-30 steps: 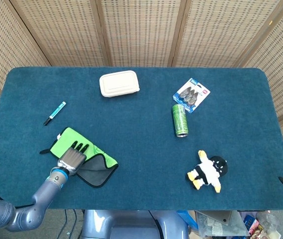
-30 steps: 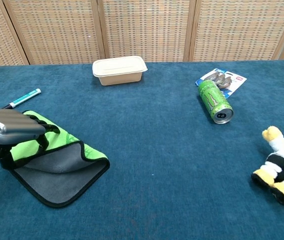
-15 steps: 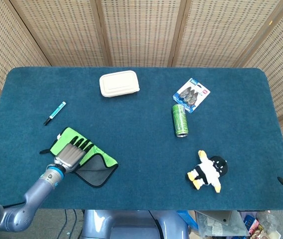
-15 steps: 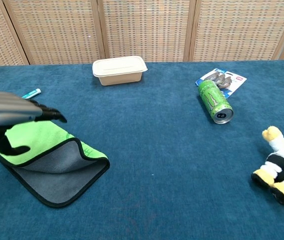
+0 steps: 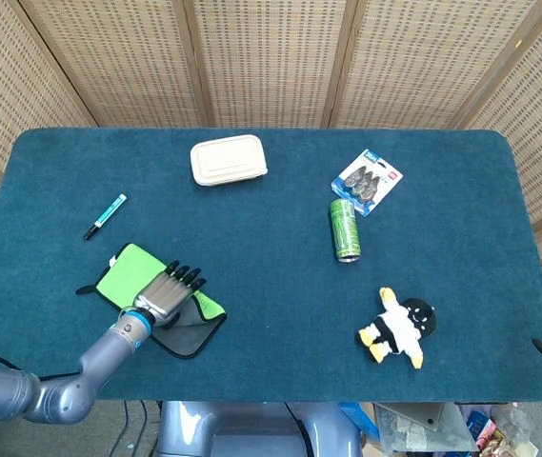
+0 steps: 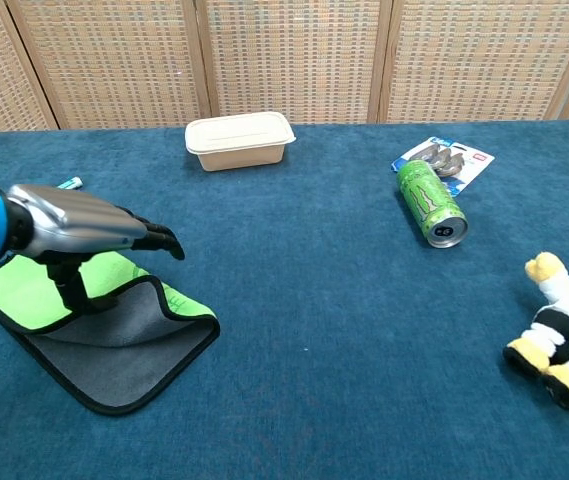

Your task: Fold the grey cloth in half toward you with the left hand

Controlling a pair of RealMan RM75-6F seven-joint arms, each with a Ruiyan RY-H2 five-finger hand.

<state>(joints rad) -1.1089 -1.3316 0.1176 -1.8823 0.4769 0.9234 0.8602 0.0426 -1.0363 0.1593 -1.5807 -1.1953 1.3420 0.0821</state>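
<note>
The cloth [image 5: 129, 272], green on one face and grey on the other, lies at the table's front left, bordered in black. Its green flap [image 6: 24, 295] is folded over, leaving a grey strip [image 6: 124, 352] showing along the near right edge. My left hand [image 5: 169, 293] hovers over the cloth's right part with its fingers stretched out flat toward the table's middle. In the chest view the left hand [image 6: 84, 228] is raised above the cloth, thumb hanging down toward the green flap, holding nothing. My right hand just shows at the right edge of the head view.
A teal pen [image 5: 105, 215] lies behind the cloth at the left. A beige lidded box [image 5: 228, 159] sits at the back. A green can [image 5: 344, 229] lies on its side by a blister pack [image 5: 367, 180]. A plush toy [image 5: 399, 327] lies at the front right.
My left hand has lifted off the green flap and shifted right, fingers now straight out. The cloth stays folded as it was.
</note>
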